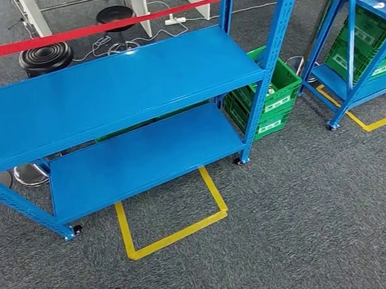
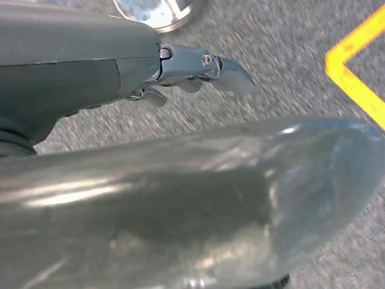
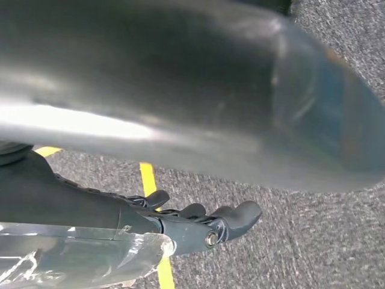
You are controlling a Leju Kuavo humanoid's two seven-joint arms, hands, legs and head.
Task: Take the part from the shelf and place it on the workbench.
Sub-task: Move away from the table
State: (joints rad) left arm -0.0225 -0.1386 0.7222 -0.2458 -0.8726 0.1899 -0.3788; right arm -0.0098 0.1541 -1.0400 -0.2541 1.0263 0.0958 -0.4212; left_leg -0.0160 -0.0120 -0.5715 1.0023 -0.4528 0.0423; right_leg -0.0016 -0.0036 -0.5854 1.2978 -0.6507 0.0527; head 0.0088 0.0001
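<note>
Head view is evenly lit and pretty sharp — soft overhead light, no hard shadows, just a dim patch under the blue shelf (image 1: pixel 123 90) on the carpet (image 1: pixel 308 209). Slight sheen on the shelf top toward 10 o'clock. Both wrist views are way worse: the carpet is smeared with motion blur, and the big grey thumb (image 2: pixel 181 205) up close is totally out of focus — bright glare streaks on it at 9 o'clock in both. The darker fingers (image 3: pixel 227 220) stay fairly crisp.
</note>
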